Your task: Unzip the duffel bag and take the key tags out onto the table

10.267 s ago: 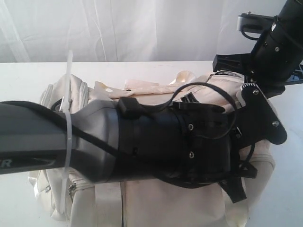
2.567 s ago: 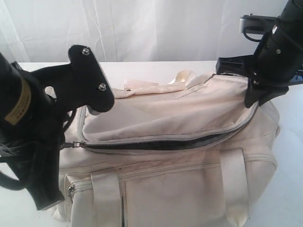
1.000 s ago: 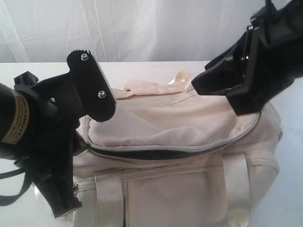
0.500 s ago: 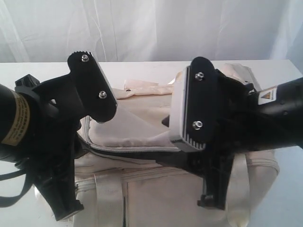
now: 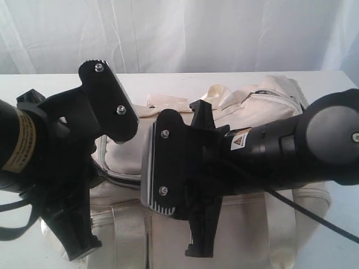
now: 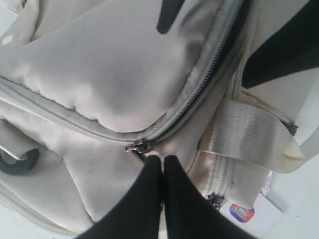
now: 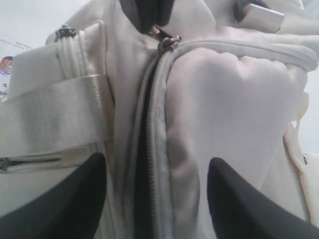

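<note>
The cream duffel bag (image 5: 269, 101) lies on the white table (image 5: 168, 81). Its top zipper (image 7: 149, 149) stands partly apart, showing a dark gap. The slider (image 6: 139, 147) sits at the bag's left end. My left gripper (image 6: 162, 160) is shut on the pull tab just below the slider. My right gripper (image 7: 155, 199) is open, one finger on either side of the zipper gap, low over the middle of the bag. In the exterior view the right arm (image 5: 269, 151) lies across the bag. The key tags are out of view.
A webbing strap (image 6: 249, 132) and a small zipped side pocket (image 6: 217, 174) run along the bag's near side. A white card with a red and blue mark (image 6: 244, 213) lies on the table beside the bag. A white curtain (image 5: 179, 33) hangs behind the table.
My right arm has swung from the bag's right end across to its middle and come down over the zipper with its jaws apart. The left gripper has moved to the bag's left end and shut on the pull tab.
</note>
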Controlling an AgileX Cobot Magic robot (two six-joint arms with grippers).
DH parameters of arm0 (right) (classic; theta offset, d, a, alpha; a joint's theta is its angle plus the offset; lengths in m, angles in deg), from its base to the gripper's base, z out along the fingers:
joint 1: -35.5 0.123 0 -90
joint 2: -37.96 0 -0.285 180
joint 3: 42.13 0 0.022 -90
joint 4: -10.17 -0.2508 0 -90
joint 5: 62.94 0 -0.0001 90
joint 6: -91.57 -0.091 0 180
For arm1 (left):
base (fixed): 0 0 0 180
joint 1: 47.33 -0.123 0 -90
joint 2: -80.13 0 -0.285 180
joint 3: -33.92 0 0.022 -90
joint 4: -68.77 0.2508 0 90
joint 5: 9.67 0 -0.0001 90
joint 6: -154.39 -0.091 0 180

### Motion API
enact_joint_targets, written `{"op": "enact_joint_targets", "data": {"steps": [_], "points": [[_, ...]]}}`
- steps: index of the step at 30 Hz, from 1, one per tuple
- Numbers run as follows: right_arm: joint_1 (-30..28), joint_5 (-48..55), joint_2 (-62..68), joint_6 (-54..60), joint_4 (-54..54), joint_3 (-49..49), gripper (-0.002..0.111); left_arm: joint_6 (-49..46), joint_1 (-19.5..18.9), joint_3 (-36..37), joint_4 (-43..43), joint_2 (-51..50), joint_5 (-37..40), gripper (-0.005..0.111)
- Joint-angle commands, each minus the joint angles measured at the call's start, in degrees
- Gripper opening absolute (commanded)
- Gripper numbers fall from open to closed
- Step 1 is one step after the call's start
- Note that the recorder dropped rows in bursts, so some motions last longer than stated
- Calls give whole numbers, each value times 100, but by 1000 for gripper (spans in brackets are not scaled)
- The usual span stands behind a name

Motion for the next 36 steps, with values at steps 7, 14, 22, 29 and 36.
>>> {"op": "enact_joint_targets", "data": {"steps": [7, 14, 22, 29, 36], "points": [[57, 85, 347, -618, -29, -25, 0, 200, 16, 40, 41, 63, 52, 0], [57, 438, 347, -626, -5, -25, 0, 962, -87, 40, 1375, 63, 216, 0], [57, 515, 347, -626, -5, -25, 0, 770, -1022, 40, 1375, 51, -764, 0], [57, 625, 347, -626, 9, -25, 0, 526, -2047, 40, 1375, -262, -1948, 0], [57, 761, 347, -626, 33, -61, 0, 457, -2905, -9, 1680, -939, -3037, 0]]}}
